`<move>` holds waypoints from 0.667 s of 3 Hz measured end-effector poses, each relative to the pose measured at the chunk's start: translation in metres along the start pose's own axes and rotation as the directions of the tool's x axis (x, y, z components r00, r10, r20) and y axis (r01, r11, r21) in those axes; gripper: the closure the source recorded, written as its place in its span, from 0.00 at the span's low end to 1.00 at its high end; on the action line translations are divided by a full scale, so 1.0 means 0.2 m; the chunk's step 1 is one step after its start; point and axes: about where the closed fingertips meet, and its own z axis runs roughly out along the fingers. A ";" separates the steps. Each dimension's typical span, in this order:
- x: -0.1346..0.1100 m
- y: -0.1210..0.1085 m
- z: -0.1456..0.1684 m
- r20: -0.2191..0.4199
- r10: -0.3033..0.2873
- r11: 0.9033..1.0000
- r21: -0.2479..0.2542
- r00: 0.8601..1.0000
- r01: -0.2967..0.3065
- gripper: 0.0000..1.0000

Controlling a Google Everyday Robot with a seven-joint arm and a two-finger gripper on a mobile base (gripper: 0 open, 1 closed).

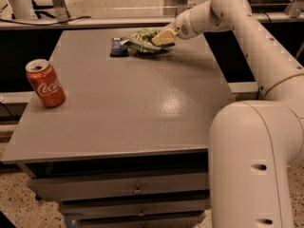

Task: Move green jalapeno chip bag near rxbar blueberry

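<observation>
My claw [164, 37] is out past the rxbar blueberry [118, 46], at the chip bag's end farthest from the bar. Whether it grips or only touches the bag, I cannot tell. The green jalapeno chip bag [139, 38] lies on the surface [142, 113] just beside the bar. A red cola can [45, 83] stands well apart from the bar.
</observation>
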 end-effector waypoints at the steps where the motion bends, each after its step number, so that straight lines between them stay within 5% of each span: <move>1: 0.02 0.00 -0.01 -0.009 0.003 1.000 -0.002 1.000 -0.003 0.00; 2: 0.02 0.04 -0.05 0.003 0.000 1.000 -0.011 1.000 0.001 0.00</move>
